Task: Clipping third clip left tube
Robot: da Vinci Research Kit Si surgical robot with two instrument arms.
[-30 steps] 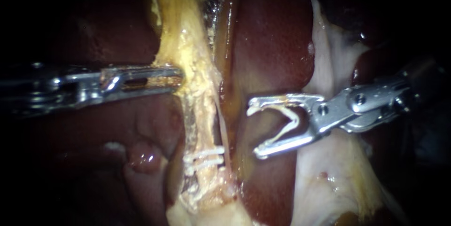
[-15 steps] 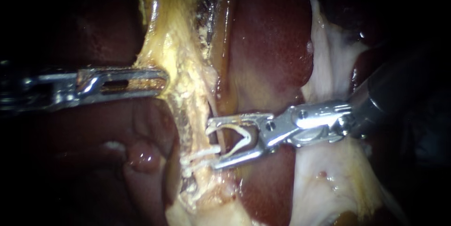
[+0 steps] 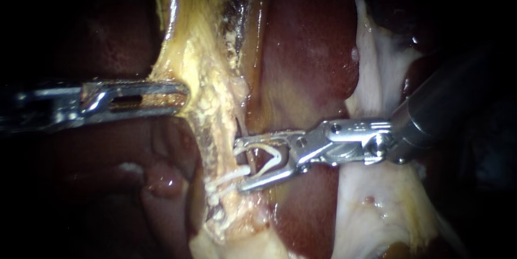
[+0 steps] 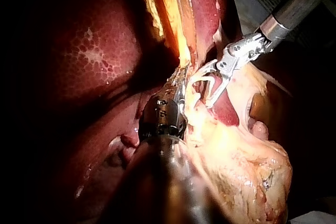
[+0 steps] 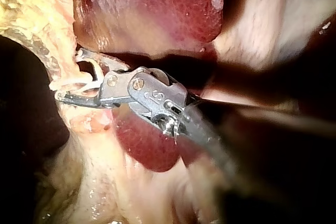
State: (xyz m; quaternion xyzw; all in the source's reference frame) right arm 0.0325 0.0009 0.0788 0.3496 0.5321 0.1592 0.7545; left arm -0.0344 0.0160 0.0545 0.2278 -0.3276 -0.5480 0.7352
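The left tube [image 3: 215,124] is a yellowish, ragged strand running down the middle of the endoscope view. Two white clips [image 3: 232,177] sit across its lower part. My left instrument [image 3: 180,97] is shut on the strand's edge higher up and holds it to the left. My right instrument [image 3: 239,165] stands open against the strand just above the two clips, with an open white clip [image 3: 272,159] seated in its jaws. A thin strand [image 3: 243,130] passes between the jaw tips. In the right wrist view the right instrument [image 5: 68,75] reaches the same yellow tissue.
Dark red liver [image 3: 307,49] lies behind and to the right of the tube. Pale whitish tissue [image 3: 377,76] lies under the right instrument's shaft. A small reddish lump [image 3: 161,178] sits left of the clips. In the left wrist view the right instrument [image 4: 210,85] opens beside my left instrument [image 4: 179,80].
My right instrument has moved left across the liver to the tube, its open jaws now just above the two clips. My left instrument has drawn the yellow tissue slightly leftward.
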